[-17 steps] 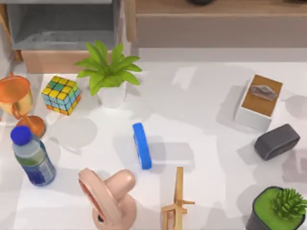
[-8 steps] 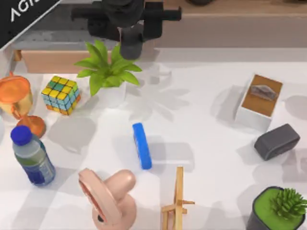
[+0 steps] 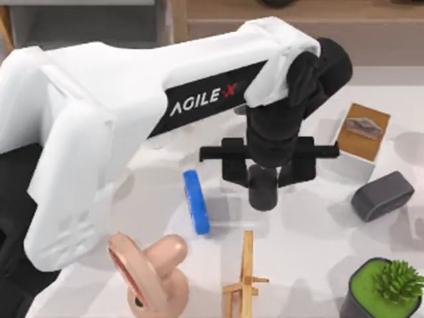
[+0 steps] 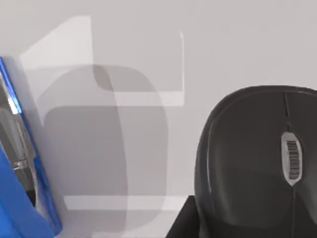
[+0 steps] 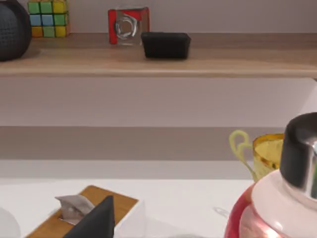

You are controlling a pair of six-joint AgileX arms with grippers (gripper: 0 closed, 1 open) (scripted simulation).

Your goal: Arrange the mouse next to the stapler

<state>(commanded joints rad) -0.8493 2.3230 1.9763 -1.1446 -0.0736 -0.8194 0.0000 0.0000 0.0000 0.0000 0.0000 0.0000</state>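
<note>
**Desk:** Where does the AgileX left gripper [image 3: 264,173] stand?

**Photographer:** Just to the right of the stapler [image 3: 196,202], above the white table [image 3: 311,232]. It hangs at the end of the white left arm, which reaches in across the table from the stapler's left. Its fingers [image 3: 233,171] sit wide apart under the black cross-rail, with the mouse held between them.

**Desk:** And the stapler itself?

**Photographer:** A bright blue bar, lying flat near the middle of the table. Its long side runs from near edge to far edge on a slight slant. The gripper does not touch it.

**Desk:** Where is the mouse?

**Photographer:** The mouse [image 3: 383,195], dark grey and rounded, is held in the left gripper above the table, just to the right of the stapler. The two are a little apart. The left wrist view catches both: the stapler's blue edge on one side, the mouse with its scroll wheel facing up on the other, and a stretch of bare table between them.

**Desk:** What else lies around the stapler?

**Photographer:** A thin wooden stand [image 3: 244,275] is near it, toward the near edge and a little right. A pink rounded object [image 3: 149,271] stands toward the near edge and a little left. A white box with brown top [image 3: 361,132] sits far right of the stapler, close beside a dark grey block on its far side. A potted green plant [image 3: 387,285] stands farther right, nearer the front edge than the mouse.
</note>
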